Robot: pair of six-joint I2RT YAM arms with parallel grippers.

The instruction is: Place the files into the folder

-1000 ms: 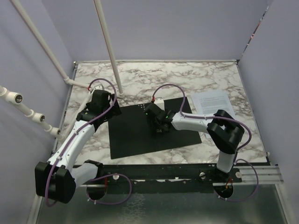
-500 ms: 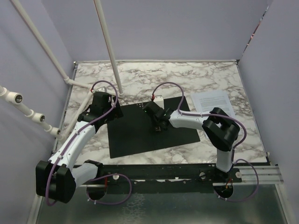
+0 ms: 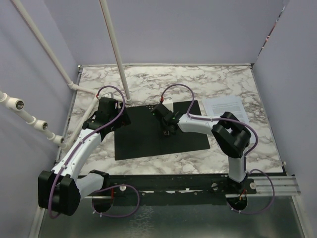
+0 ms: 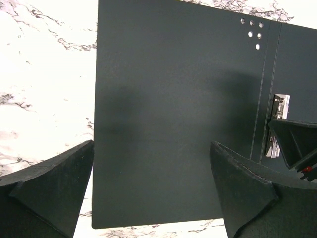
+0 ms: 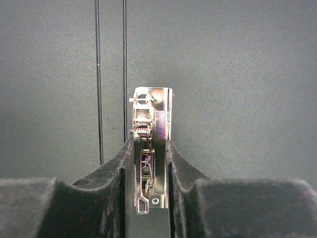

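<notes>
Two robot arms reach over a marble worktop [image 3: 208, 82].

Top view: the folder [image 3: 138, 139] lies open in the middle of the worktop, black inside facing up. The files [image 3: 225, 106], white printed sheets, lie flat close beside its right edge and are not yet inside; whether they touch it cannot be told. The sheets are probably light, limp and apt to slide over each other. Lying flush on the worktop, they give little to grab, so a free edge or corner seems the best hold, with the stack kept level. The left fingers [image 3: 120, 118] hover at the folder's far left corner. The right fingers [image 3: 166, 130] are down at its centre fold. From this height neither pair's opening can be read.

Left wrist view: the left fingers are spread wide above the folder's left flap, holding nothing. A silver metal clip [image 4: 278, 124] sits beside the fold, with the right fingers' dark tip at it.

Right wrist view: only here is the grip plain. The right fingers press on both sides of the clip, pinching it. The clip looks stiff and sprung, needing a firm squeeze. Neither wrist view shows the files.
</notes>
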